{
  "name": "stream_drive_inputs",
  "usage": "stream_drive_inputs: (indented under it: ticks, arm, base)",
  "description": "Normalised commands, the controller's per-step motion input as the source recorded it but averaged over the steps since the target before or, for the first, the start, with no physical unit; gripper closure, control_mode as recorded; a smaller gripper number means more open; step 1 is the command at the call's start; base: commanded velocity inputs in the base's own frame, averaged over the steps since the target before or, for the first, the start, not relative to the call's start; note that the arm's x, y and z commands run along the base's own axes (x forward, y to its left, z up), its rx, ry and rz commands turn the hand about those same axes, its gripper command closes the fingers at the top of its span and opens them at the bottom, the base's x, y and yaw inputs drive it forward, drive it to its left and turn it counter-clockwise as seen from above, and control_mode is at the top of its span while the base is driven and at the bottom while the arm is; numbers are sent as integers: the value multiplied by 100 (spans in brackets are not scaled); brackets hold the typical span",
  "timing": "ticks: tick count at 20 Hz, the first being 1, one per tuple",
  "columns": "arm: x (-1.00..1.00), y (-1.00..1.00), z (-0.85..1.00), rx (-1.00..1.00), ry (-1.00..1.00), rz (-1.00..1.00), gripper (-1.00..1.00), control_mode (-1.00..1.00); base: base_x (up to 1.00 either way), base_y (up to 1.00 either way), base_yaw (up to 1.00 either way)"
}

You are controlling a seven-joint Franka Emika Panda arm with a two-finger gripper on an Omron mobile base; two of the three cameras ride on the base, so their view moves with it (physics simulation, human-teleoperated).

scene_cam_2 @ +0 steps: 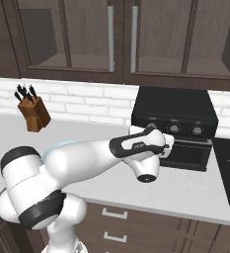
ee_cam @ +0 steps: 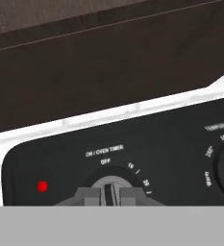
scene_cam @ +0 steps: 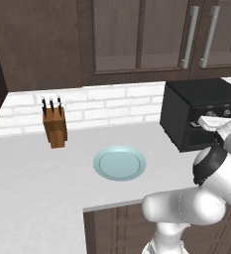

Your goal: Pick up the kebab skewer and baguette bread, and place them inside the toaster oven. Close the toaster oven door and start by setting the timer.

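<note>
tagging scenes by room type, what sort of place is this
A rendered home kitchen, most likely: a pale counter against a white brick backsplash, dark glass-front wall cabinets above, and a black toaster oven and wooden knife block standing on the counter.

The black boxy toaster oven [scene_cam_2: 174, 129] sat at center right of the right base view, its door [scene_cam_2: 185, 154] shut, its knobs [scene_cam_2: 173, 128] in a row above, and a red light [ee_cam: 42, 186] glowing.

base views flank toaster oven [scene_cam: 201, 116], hand view close
</note>
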Motion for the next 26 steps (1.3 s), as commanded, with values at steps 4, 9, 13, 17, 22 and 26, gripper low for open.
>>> stream_drive_inputs:
  ticks: [4, 9, 13, 17, 22, 26]
  arm:
    - [6, 0, 0, 7, 0, 0, 100, -100]
    - [6, 0, 0, 7, 0, 0, 100, -100]
    - [0, 0, 0, 6, 0, 0, 100, -100]
    - [0, 0, 0, 3, 0, 0, 100, -100]
    - [0, 0, 0, 4, 0, 0, 100, -100]
    - [0, 0, 0, 5, 0, 0, 100, -100]
  base:
    - [0, 0, 0]
    - [0, 0, 0]
    - [0, 0, 0]
    - [0, 0, 0]
    - [0, 0, 0]
    - [0, 0, 0]
